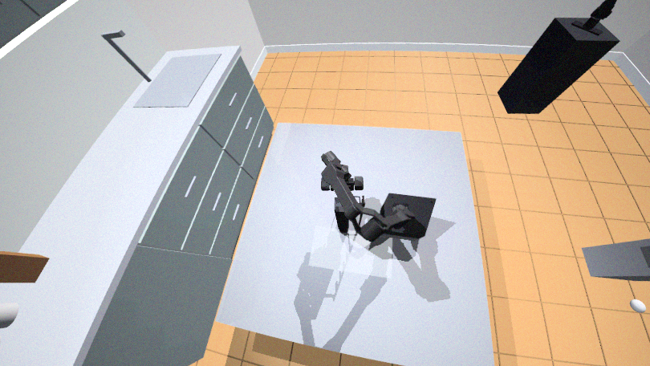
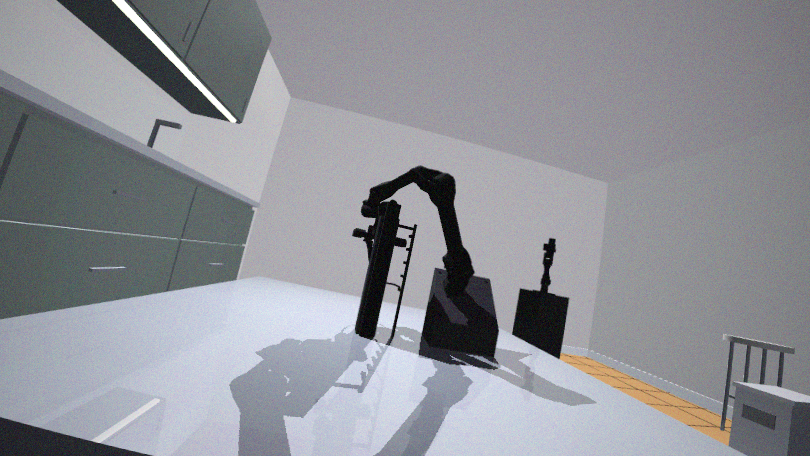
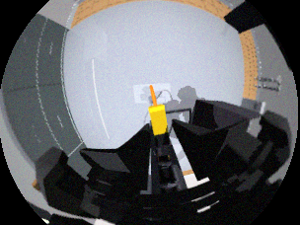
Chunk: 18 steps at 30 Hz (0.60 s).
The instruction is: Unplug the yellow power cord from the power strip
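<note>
Plug [image 3: 157,120], yellow, sits between the dark fingers in the wrist view, high over the bench [image 3: 118,68]. They stand partly open at its sides, apparently loosened for release; whether they pinch it, I cannot tell. Strip [image 2: 376,271] stands upright.

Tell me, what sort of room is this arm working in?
Most likely a kitchen. A long counter with grey drawer fronts runs along one wall, a tap rises behind it, and orange floor tiles surround the white table that carries the arm.
</note>
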Each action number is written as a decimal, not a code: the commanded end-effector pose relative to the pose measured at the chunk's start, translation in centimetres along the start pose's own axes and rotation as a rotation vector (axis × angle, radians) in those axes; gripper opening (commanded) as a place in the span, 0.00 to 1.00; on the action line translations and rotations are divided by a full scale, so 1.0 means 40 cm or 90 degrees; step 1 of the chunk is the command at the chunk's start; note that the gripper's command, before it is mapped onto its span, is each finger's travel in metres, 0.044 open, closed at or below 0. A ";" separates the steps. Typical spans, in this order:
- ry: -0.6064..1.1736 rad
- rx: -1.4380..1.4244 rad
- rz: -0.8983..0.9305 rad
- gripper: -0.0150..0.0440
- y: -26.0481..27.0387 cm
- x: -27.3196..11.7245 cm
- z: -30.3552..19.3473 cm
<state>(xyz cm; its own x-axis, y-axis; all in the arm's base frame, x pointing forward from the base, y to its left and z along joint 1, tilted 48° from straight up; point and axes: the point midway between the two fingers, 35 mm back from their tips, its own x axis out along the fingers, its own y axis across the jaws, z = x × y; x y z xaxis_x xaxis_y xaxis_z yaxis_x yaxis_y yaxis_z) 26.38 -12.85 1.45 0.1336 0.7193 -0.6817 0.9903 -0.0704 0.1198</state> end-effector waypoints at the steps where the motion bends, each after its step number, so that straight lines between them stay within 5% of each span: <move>1: 0.003 0.003 0.002 0.53 0.000 0.006 -0.004; 10: 0.003 0.003 0.002 0.53 0.000 0.030 -0.004; 13: 0.002 0.001 -0.001 0.39 -0.001 0.025 -0.003; 18: 0.002 0.001 -0.001 0.34 -0.001 0.025 -0.003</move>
<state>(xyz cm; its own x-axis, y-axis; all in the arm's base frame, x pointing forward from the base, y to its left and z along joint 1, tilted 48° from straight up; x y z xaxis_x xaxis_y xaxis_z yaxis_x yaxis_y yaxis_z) 26.54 -12.15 0.88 0.1379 0.7192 -0.6810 0.9897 -0.0738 0.1225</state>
